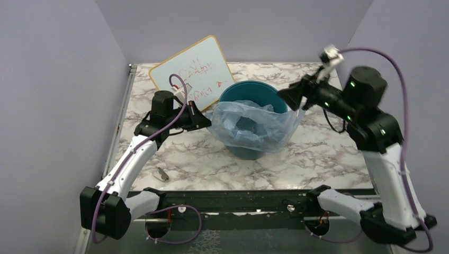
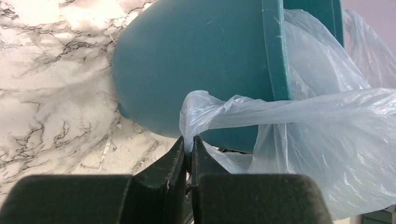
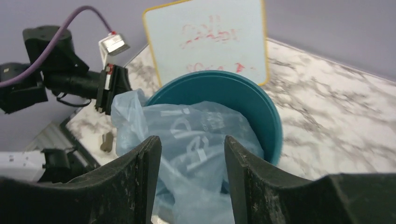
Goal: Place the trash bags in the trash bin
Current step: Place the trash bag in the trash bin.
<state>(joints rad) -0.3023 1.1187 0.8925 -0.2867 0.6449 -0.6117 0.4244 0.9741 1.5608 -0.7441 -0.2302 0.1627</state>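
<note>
In the top view, your left arm (image 1: 132, 159) rises from the lower left toward centre with its elbow bent. The left end effector (image 1: 204, 120) points right, clenched on a twisted corner of the trash bag (image 1: 254, 127); the left wrist view shows film pinched between its tips. Behind leans a whiteboard (image 1: 193, 69) with red scrawl you cannot read. At centre, the bag drapes over the near rim and outer wall of the trash bin (image 1: 249, 91) on the marbled worktop (image 1: 328, 153). At upper right, your right arm (image 1: 386, 153) arches high. The right end effector (image 1: 293, 98) sits beside the rim, its 2 fingers apart and released. No print on the bag is visible.
</note>
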